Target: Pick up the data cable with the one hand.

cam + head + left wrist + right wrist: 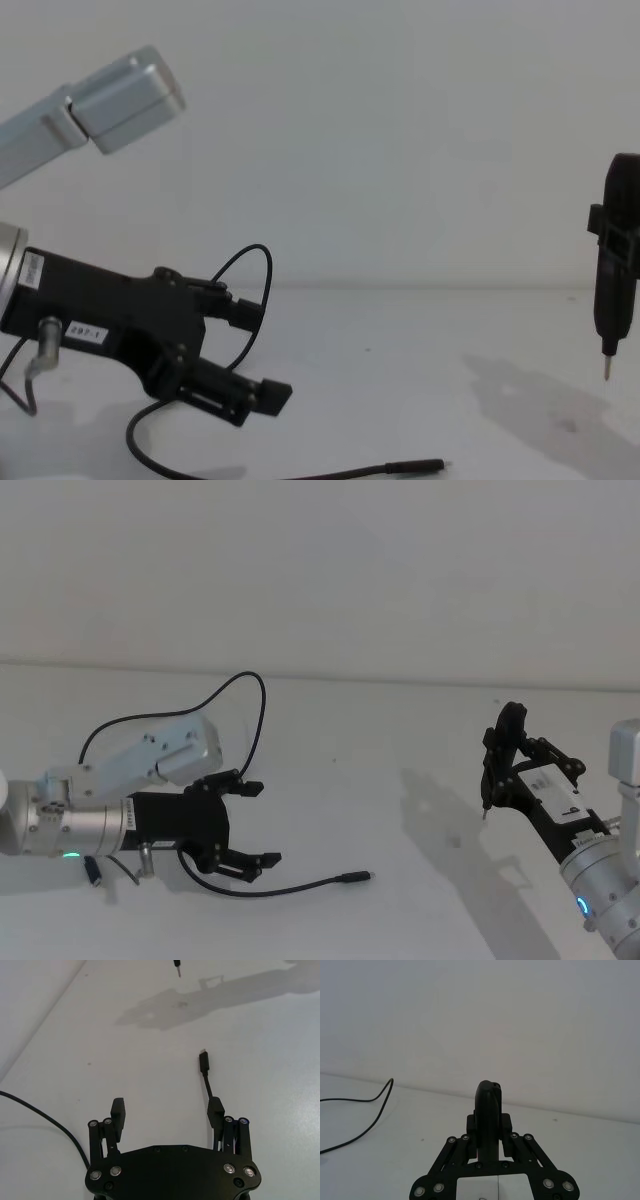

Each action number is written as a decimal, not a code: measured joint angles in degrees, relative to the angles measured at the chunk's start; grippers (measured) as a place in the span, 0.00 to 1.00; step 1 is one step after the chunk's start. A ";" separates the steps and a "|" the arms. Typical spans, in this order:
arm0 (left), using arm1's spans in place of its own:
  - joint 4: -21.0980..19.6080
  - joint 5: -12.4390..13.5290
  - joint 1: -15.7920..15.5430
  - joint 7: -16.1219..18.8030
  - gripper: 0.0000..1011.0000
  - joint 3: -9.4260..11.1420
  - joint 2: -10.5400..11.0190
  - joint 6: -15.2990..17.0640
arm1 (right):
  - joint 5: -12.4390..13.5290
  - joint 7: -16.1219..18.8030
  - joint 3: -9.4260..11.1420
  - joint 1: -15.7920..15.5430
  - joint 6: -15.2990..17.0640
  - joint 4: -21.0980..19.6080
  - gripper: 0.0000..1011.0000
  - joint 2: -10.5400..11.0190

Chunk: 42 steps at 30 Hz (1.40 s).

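Progress: the cable is not picked up yet. Your black two-jawed left gripper [262, 825] hovers low over the white worktop [420, 730] at the lower left of the head view, so the reach looks nearly done.
Left gripper state: jaws spread wide, holding nothing.
Cable place: the long thin black data cable [300, 888] lies flat on the worktop at the lower centre, running out from under your gripper. In the left wrist view it passes beside 1 finger [215, 1110], not between the 2.
Cable heading: its long axis is near level across the head view, with the slim plug [355, 877] pointing to the frame's right.
Left to do: you likely need to centre the jaws over the cord, lower, close and lift.
Right gripper [490, 1125]: at the right edge, clamped on an upright black tool with a pointed metal tip [618, 270].
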 joint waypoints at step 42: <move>1.64 4.89 0.10 0.91 0.99 4.19 -1.09 -0.72 | 0.00 0.00 0.00 0.00 0.00 0.00 0.27 0.00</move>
